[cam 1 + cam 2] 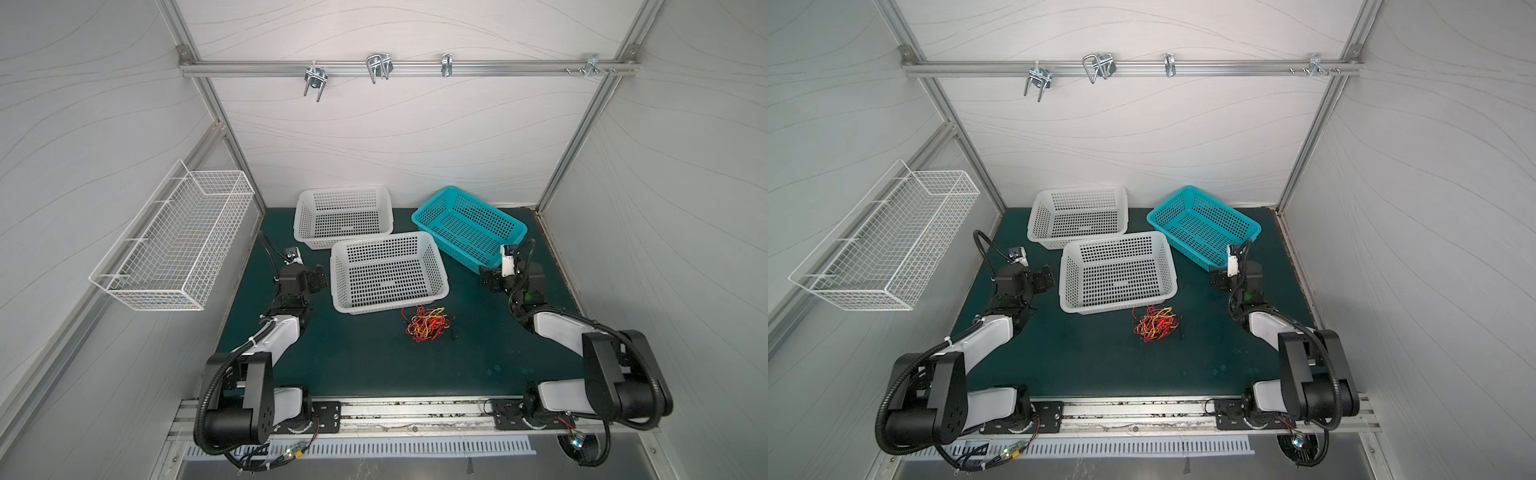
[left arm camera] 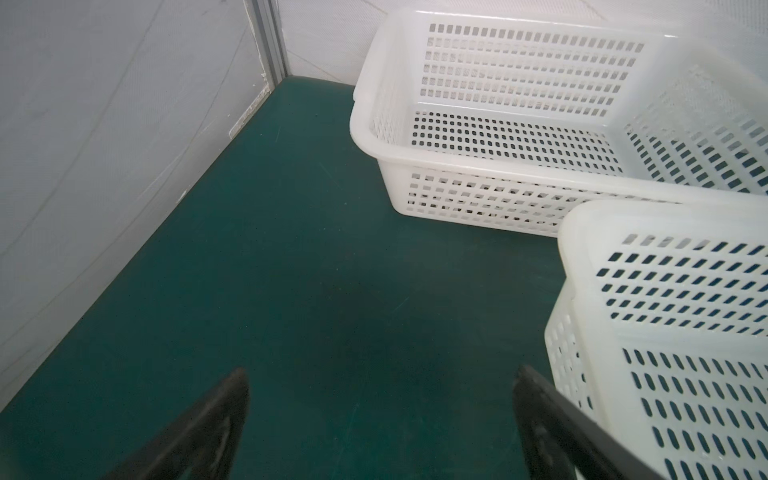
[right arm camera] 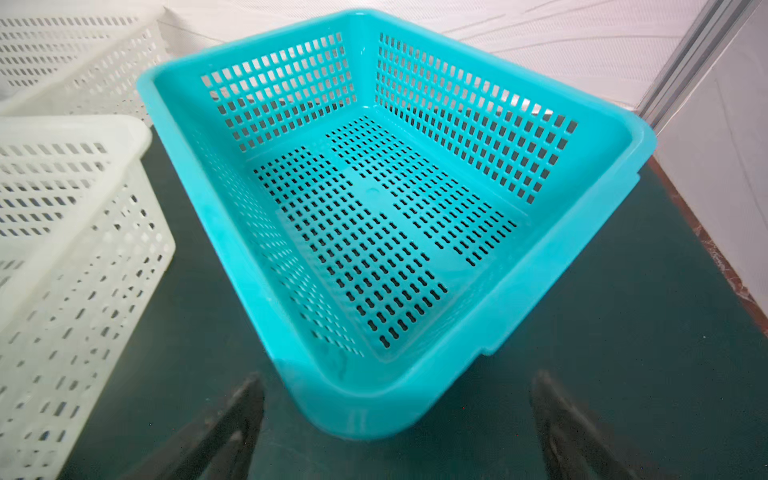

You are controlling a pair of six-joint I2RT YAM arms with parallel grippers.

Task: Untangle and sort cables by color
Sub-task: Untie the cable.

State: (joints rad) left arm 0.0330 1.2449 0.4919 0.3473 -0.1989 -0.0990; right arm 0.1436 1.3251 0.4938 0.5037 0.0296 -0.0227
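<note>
- The cables (image 1: 428, 323) lie in one knotted clump at lower centre of both top views, on the dark green mat (image 1: 353, 357), just in front of the near white basket (image 1: 392, 301) and well apart from both grippers
- Red and yellow strands dominate the clump, and a few dark ones with small clip ends poke out on its right edge
- I judge sorting not yet begun: the near white basket, the far white basket (image 1: 343, 191) and the teal basket (image 1: 473, 226) are all empty, three bins probably meant for three colours
- My left gripper (image 2: 382, 374) has its fingers spread wide over bare mat with nothing between them, and it sits at middle left of the top views beside the near white basket
- My right gripper (image 3: 397, 378) is likewise spread and pinching nothing, with the teal basket's corner just ahead of it
- Both arms look parked to the sides, I'd say to leave the pile unobstructed
- The baskets are moulded plastic, rectangular with rounded corners and rolled rims, their walls and floors pierced with slots; two are milky white, one glossy teal and set at an angle
- The cables look thin and limp, so I expect pulling one strand to drag its neighbours
- A white wire rack (image 1: 174, 245) hangs at left, empty
</note>
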